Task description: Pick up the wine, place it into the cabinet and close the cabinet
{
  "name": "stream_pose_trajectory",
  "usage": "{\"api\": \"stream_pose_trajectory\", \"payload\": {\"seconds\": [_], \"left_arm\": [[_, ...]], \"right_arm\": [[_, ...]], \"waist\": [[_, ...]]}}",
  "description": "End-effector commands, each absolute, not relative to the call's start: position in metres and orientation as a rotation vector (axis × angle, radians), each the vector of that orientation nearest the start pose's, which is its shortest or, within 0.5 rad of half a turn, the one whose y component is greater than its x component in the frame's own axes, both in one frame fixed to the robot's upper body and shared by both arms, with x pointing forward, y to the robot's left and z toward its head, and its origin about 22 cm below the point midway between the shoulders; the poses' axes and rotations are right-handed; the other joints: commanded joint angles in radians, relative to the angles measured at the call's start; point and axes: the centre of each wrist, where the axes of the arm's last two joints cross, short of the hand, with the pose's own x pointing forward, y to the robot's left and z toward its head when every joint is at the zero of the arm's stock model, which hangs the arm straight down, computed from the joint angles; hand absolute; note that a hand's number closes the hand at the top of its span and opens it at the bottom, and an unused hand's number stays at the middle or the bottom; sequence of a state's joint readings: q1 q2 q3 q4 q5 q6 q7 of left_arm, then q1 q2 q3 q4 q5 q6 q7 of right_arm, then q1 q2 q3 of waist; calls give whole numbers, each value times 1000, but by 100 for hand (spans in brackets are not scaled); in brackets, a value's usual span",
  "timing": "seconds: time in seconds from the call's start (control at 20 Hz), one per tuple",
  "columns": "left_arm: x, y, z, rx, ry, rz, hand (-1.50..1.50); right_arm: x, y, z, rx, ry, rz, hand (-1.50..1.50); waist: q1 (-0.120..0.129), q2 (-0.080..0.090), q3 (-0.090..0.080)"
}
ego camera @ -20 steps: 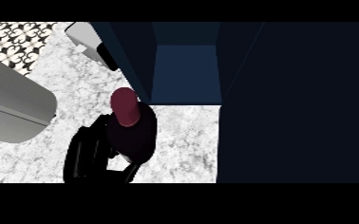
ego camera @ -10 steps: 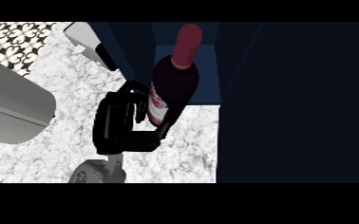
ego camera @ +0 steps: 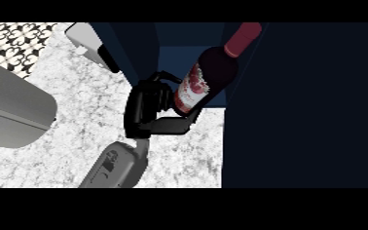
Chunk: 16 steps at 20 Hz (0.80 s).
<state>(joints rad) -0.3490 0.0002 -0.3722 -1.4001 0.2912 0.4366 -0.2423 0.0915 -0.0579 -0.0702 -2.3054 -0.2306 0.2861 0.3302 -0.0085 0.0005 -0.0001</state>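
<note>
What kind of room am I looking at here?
Most likely a kitchen: a speckled stone-look counter, a dark blue cabinet standing open on it, patterned tiles at the far left, and a wine bottle carried in a hand.

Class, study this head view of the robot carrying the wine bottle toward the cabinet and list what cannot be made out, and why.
- Right hand: shows nowhere in the head view.
- Wine bottle: its base is partly hidden behind the left hand curled round it.
- Cabinet: the interior is too dark to show any shelf.
- Cabinet door: cut off by the view's right edge.
- Grey object: cut off at the left edge, unidentifiable.
</note>
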Motion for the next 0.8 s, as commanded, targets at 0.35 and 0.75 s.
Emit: {"api": "stream_pose_trajectory", "payload": {"seconds": [0.35,0.75], "left_arm": [[299,91,3,-173,-1789,155,150],[305,97,-38,-116,-1732,144,150]], "right_arm": [[169,-251,151,208,-1895,245,-150],[184,-252,148,212,-1894,252,-150]], "waist": [[1,0,0],[0,2,0]]}}
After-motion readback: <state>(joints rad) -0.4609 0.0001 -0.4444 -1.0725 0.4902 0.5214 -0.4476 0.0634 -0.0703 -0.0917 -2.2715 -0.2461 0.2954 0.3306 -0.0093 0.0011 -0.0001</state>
